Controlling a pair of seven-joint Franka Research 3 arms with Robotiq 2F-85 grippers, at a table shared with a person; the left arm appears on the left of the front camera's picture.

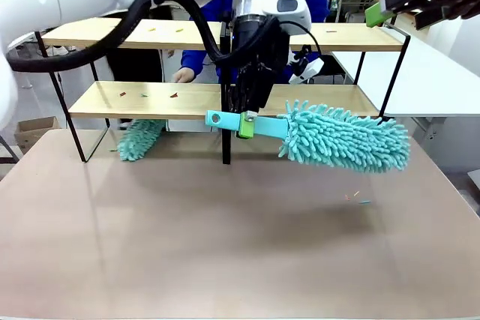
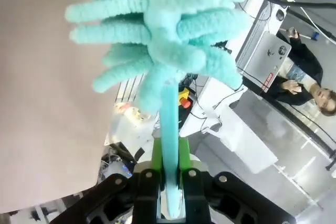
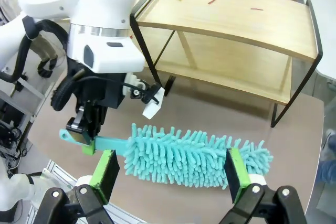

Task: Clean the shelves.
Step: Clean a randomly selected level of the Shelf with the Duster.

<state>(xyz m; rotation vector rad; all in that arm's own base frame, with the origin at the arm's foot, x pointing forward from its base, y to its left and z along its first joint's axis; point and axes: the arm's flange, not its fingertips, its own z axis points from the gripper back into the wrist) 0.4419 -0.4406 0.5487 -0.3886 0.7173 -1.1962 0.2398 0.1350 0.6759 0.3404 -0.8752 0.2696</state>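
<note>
**Fig.** L claw (image 1: 246, 125) pinching flat handle of teal duster (image 1: 345, 139), held approx. level above tabletop (image 1: 225, 245), just in front of shelves (image 1: 150, 100), which stand at tabletop's far side w/ small scraps on both boards. R claw (image 3: 172, 171) spread, empty, above duster.

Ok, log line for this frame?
left gripper: shut on duster | duster: roughly level, in front of shelves | right gripper: open, raised | scraps: on both boards
</note>
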